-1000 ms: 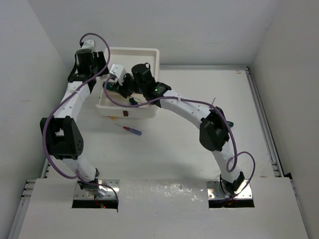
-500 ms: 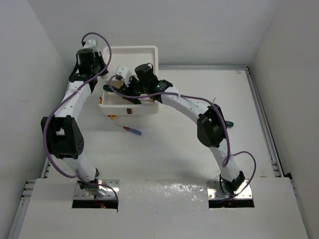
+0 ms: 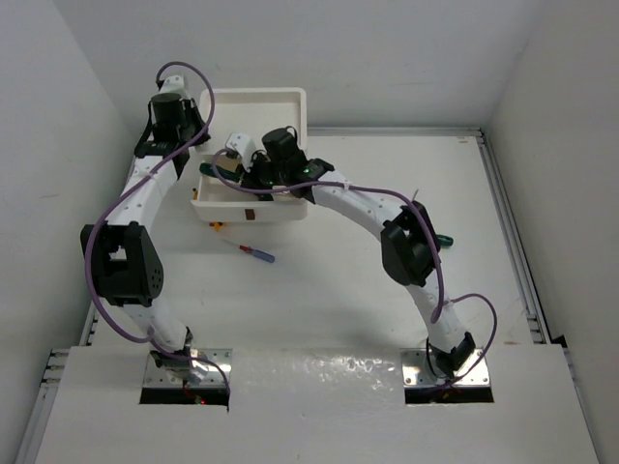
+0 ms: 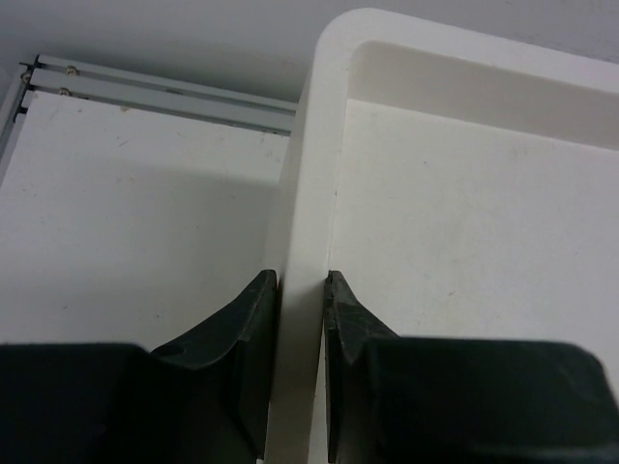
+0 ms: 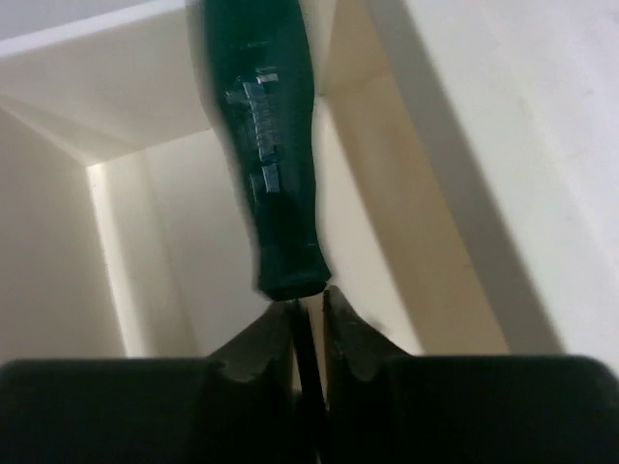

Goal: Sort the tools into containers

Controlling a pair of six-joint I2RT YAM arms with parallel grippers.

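Note:
The white drawer unit (image 3: 256, 111) stands at the back left with one drawer (image 3: 253, 211) pulled open. My left gripper (image 3: 198, 133) is shut on the left rim of its tray top (image 4: 302, 174). My right gripper (image 3: 234, 166) is over the open drawer (image 5: 174, 242), shut on the thin shaft of a green screwdriver (image 5: 261, 164) whose handle points down into it. A blue-and-red screwdriver (image 3: 257, 253) lies on the table in front of the drawer. A yellow-orange one (image 3: 219, 228) peeks out under the drawer front. A stubby dark green one (image 3: 446, 238) lies beside the right arm's elbow.
Walls close in on the left, back and right. A metal rail (image 3: 513, 242) runs along the table's right edge and another (image 4: 155, 87) runs behind the unit. The right arm (image 3: 368, 208) arches across the table's middle.
My right gripper has moved down and slightly right, over the inside of the drawer. The unit has shifted slightly. My left gripper has closed on the unit's rim.

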